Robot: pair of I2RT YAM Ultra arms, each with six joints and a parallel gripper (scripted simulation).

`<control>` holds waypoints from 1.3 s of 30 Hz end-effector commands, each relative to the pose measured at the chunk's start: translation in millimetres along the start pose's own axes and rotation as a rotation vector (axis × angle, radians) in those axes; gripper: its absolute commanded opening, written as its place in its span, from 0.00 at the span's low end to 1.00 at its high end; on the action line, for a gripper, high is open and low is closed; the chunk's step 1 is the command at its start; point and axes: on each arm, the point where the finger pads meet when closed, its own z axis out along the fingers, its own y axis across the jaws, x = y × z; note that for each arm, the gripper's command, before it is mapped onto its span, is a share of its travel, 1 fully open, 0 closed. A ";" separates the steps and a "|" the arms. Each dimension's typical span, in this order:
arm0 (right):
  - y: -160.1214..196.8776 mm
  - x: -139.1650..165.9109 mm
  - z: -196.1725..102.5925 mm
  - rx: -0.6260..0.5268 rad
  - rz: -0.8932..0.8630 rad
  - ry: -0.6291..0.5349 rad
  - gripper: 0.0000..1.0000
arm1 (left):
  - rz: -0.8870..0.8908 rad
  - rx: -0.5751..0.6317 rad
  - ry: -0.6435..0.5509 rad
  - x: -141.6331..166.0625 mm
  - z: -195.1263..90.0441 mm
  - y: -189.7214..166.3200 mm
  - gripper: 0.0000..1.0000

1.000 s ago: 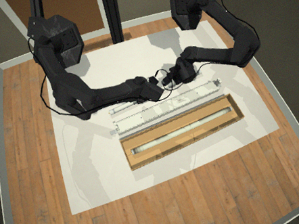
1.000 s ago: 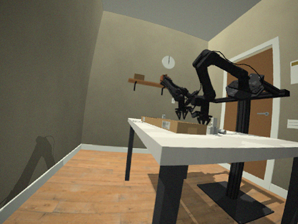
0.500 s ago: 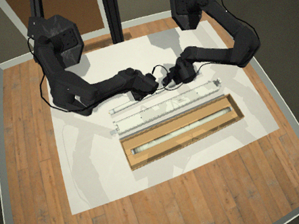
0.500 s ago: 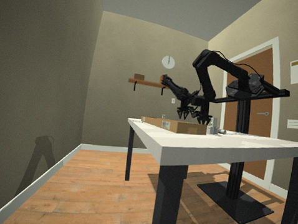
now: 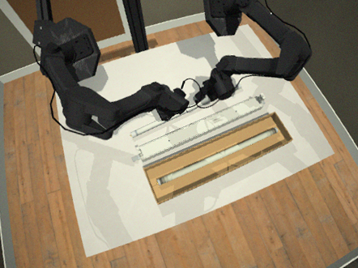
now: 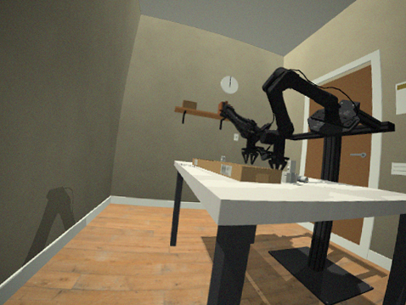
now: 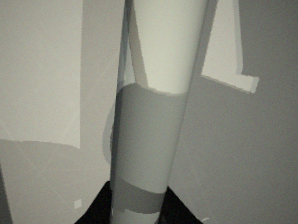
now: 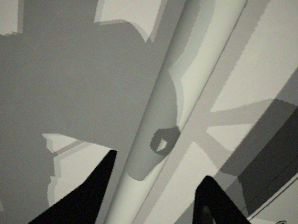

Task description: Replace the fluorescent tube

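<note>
I see the old tube (image 5: 219,155), whitish with metal end caps, lying lengthwise inside the carton (image 5: 151,185) (image 6: 261,175), which is open, brown and flat on the bench. Beside it I have the long white fixture (image 5: 175,135), lampholders (image 5: 139,151) (image 6: 291,166) at its ends. The LED tube (image 5: 145,129) (image 6: 303,179) (image 7: 150,130) (image 8: 192,75) lies out of them, alongside.
</note>
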 end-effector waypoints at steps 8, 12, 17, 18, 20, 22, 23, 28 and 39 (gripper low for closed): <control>-1.6 -10.8 26.9 0.016 -0.007 -0.024 0.49 | 0.016 -0.002 -0.031 -10.3 -1.2 -1.4 0.11; 0.5 -12.1 42.8 0.013 -0.001 -0.026 0.49 | 0.023 -0.003 -0.038 -14.1 -0.4 -2.5 0.11; -0.7 -16.5 43.1 0.021 -0.009 -0.032 0.49 | 0.025 0.003 -0.034 -11.2 -1.5 -4.4 0.11; -0.2 -13.5 37.3 0.009 -0.014 -0.022 0.49 | 0.016 -0.002 -0.031 -10.3 -1.2 -1.4 0.11; -2.9 -12.8 35.2 0.008 -0.019 -0.022 0.49 | 0.016 -0.002 -0.031 -10.3 -1.2 -1.4 0.11; -7.8 -11.7 32.4 0.014 -0.012 -0.024 0.49 | 0.016 -0.002 -0.031 -10.3 -1.2 -1.4 0.11; -2.0 -8.1 36.7 0.006 -0.010 -0.012 0.49 | 0.010 -0.001 -0.024 -6.6 -1.9 -0.4 0.11; -2.7 -8.3 36.4 0.008 -0.008 -0.013 0.49 | 0.010 -0.001 -0.024 -6.6 -1.9 -0.4 0.11; -2.6 -8.3 36.3 0.008 -0.008 -0.013 0.49 | 0.010 -0.001 -0.024 -6.6 -1.9 -0.4 0.11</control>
